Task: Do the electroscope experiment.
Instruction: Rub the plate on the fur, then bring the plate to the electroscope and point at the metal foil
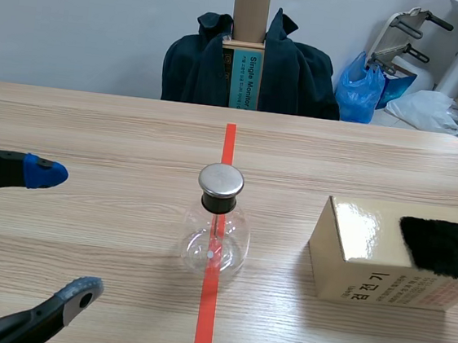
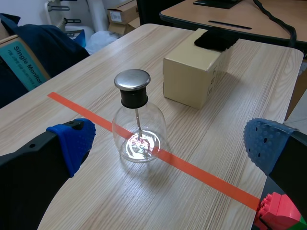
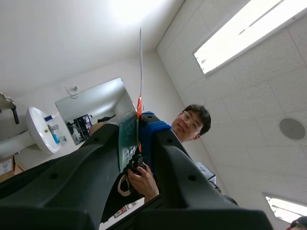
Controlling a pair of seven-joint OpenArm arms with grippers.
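At the middle of the table [image 1: 94,125], on the orange-red tape line [image 1: 229,143], stands the electroscope [image 1: 230,239], a clear glass flask with a black collar, a metal cap [image 1: 221,180] and a thin stem running down inside. It is upright and nothing touches it. The left gripper [image 1: 67,231] is held well above the table toward its left edge, well apart from the flask, with its two fingers spread wide and holding nothing. In its own wrist view the flask sits ahead of and between the blue pads [image 2: 74,141]. The right gripper [image 3: 139,120] points up at the ceiling, its pads pressed together on a thin rod [image 3: 140,67] that stands straight up out of them, and a person's hand [image 3: 141,182] is just beyond it. This arm does not show in the scene view. Near the table's right edge a cardboard box [image 1: 366,268] carries a black fur pad [image 1: 442,247] on its top. The likeliest failure is a knock: the flask looks light and top-heavy, so a rod brought down on the cap off-centre or with a sideways sweep could tip it or push it off the line. The rod is held by a narrow pinch and may swivel or slip when rubbed on the fur, which could also drag the pad off the box. If the open left gripper moves in to steady the flask, touching the cap would probably drain the charge.
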